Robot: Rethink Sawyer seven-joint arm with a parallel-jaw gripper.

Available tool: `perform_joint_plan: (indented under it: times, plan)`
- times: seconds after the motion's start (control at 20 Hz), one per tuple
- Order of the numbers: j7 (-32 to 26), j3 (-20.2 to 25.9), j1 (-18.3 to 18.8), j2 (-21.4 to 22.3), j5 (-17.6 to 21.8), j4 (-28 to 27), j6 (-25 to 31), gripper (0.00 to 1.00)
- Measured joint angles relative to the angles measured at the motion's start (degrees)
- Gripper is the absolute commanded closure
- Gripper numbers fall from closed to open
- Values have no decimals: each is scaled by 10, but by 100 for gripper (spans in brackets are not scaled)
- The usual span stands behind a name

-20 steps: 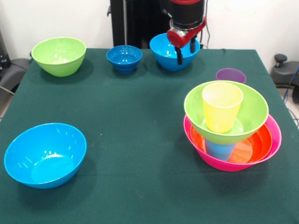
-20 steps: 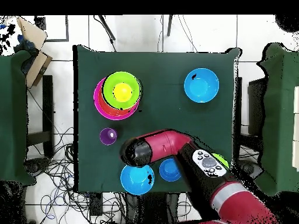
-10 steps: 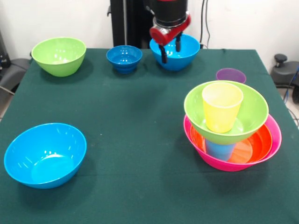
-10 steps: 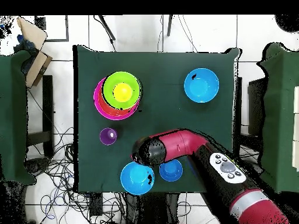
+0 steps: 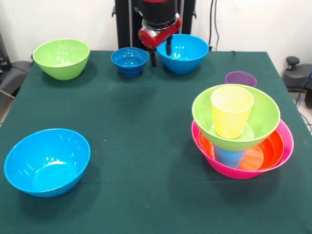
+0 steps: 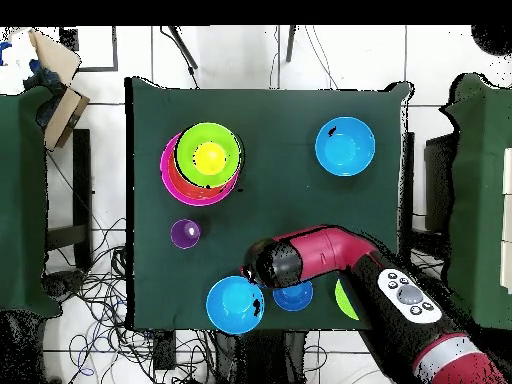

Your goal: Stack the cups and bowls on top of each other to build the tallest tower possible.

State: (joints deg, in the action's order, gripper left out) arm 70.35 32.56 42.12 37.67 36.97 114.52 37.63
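Up at the far edge: the tool (image 5: 160, 50) hangs well above the bench (image 5: 136, 117), in the gap between the small dark-blue footed bowl (image 5: 129, 61) and the far bright blue bowl (image 5: 183, 53).
Tool state: two dark fingers pointing down, spread apart, nothing pinched between them.
Arm: the red and black arm (image 6: 330, 255) comes in over the footed bowl's corner in the overhead view, hiding part of that bowl.
Tower: sits at the right, nearer side. The large pink bowl (image 5: 285, 141) is the base, the orange bowl (image 5: 265, 152) nests inside it, and the light blue cup (image 5: 229, 157) peeks out under a lime green bowl (image 5: 263, 117).
Top of tower: the yellow cup (image 5: 231, 111) stands upright in that green bowl.
Purple cup (image 5: 241, 78): on the bench just behind the tower, mostly the rim showing.
Loose bowls: second lime green bowl (image 5: 61, 58) far left, another bright blue bowl (image 5: 47, 161) near left, both upright and well apart from the tower.
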Motion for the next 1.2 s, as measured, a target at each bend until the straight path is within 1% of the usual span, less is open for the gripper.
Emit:
perform_joint_plan:
  times: [0.25, 0.5, 0.7, 0.9, 1.2]
  plan:
    - [0, 1, 14, -16, 12, 0, 3, 0]
    - [0, 5, 24, -28, 12, 0, 16, 0]
    - [0, 13, 35, -35, 13, 0, 44, 0]
    - [0, 20, 40, -35, 13, 0, 63, 0]
    - [0, 34, 40, -36, 13, 0, 77, 0]
